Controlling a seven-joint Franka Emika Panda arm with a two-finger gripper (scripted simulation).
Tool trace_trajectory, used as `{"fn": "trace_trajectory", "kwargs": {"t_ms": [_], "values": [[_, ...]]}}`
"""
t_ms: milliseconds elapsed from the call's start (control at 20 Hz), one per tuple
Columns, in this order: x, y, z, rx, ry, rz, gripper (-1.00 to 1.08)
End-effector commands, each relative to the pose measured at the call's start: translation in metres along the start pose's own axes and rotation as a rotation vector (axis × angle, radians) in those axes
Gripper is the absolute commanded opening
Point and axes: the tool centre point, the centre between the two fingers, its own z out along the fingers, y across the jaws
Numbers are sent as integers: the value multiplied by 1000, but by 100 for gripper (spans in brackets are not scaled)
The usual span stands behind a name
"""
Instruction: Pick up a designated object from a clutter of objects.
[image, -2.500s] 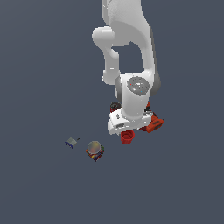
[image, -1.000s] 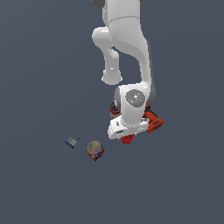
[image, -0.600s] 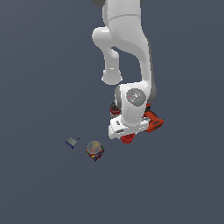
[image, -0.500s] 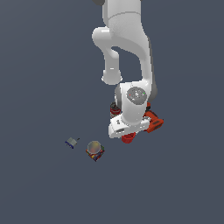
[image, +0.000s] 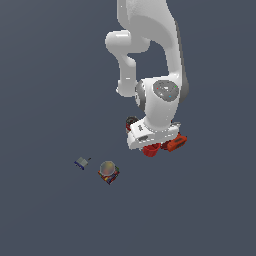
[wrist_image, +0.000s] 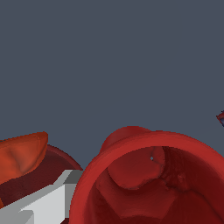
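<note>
The small red cup (image: 150, 149) sits right under my white hand, just clear of the red-and-black drill (image: 176, 143). My gripper (image: 148, 143) is closed over the cup's rim, its fingers hidden by the hand in the exterior view. In the wrist view the cup (wrist_image: 148, 183) sits low in the picture with its open mouth towards the camera. One grey finger (wrist_image: 48, 201) lies against the outside of its wall; the other finger is out of sight. An orange-red part of the drill (wrist_image: 22, 155) shows beside that finger.
A small dark can (image: 131, 121) peeks out behind the hand. A colourful box with a pale ball (image: 108, 171) and a tiny grey-blue item (image: 81, 162) lie on the dark floor towards the exterior view's left.
The hand came down onto the cup, stayed low, and has now risen. The cup has moved slightly up with it. The drill and the other items have not moved.
</note>
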Motion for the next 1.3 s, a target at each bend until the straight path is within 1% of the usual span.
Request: {"fn": "trace_trajectory", "kwargs": {"t_ms": [0,950,1250], "values": [[0,-6,-25,0,2,0,-100],[-2,-58,-230,0,2,-1,-100],[-1,-70,-282,0,2,-1,-100]]}}
